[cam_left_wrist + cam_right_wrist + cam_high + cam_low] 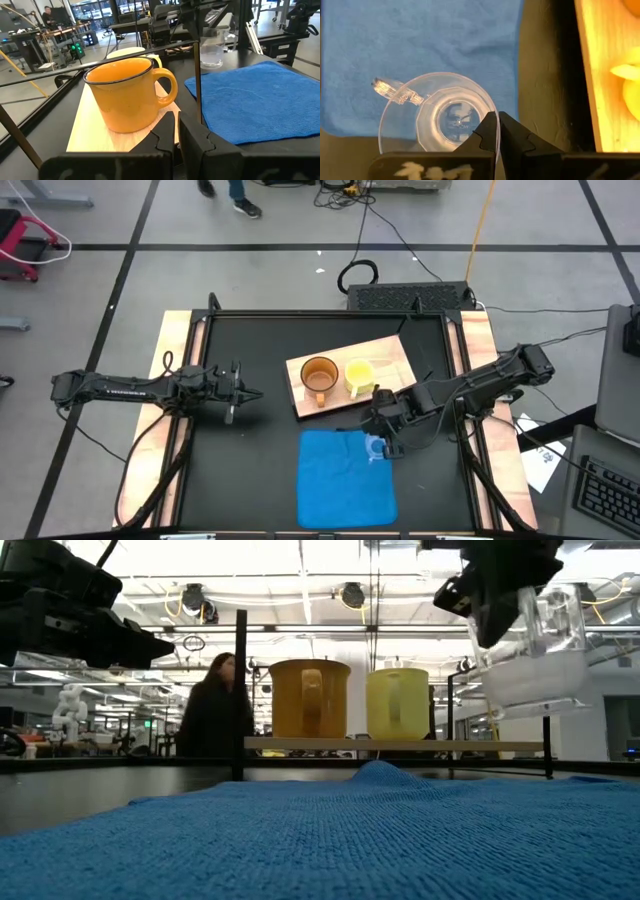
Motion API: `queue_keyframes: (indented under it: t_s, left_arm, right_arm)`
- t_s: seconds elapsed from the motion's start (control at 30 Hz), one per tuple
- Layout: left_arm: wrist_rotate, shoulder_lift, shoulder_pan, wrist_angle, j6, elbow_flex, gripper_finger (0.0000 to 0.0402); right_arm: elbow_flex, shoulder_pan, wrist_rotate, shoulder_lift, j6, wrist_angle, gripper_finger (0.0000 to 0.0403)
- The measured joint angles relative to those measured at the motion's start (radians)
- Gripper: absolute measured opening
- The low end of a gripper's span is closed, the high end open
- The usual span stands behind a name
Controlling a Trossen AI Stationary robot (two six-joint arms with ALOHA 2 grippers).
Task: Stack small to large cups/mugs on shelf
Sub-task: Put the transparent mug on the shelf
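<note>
Above the blue mat's [347, 477] far edge, my right gripper [378, 442] pinches the clear cup [438, 117] by its rim, lifted off the cloth. On the wooden shelf [385, 355], amber mug [319, 375] and yellow mug [360, 375] stand side by side. My left gripper [243, 392] waits closed near the table's left edge, holding nothing.

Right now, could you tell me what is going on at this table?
The right gripper holds the clear cup by its rim, lifted above the blue mat. The amber mug and yellow mug stand side by side on the wooden shelf board. The left gripper waits shut over bare table left of the board.
</note>
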Motion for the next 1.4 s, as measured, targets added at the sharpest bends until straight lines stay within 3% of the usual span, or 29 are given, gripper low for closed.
queue_keyframes:
  t_s: [0.27, 0.7, 1.4]
  left_arm:
    - [0.000, 0.000, 0.000, 0.000, -0.002, 0.000, 0.0026]
    - [0.000, 0.000, 0.000, 0.003, -0.020, 0.000, 0.0026]
    - [-0.002, 0.000, 0.000, 0.003, -0.008, 0.000, 0.0026]
  right_arm:
    - [-0.127, 0.000, 0.010, -0.137, 0.026, 0.140, 0.0000]
    - [-0.350, -0.008, 0.021, -0.366, 0.110, 0.191, 0.0000]
    - [-0.385, -0.054, 0.021, -0.382, 0.154, 0.232, 0.0000]
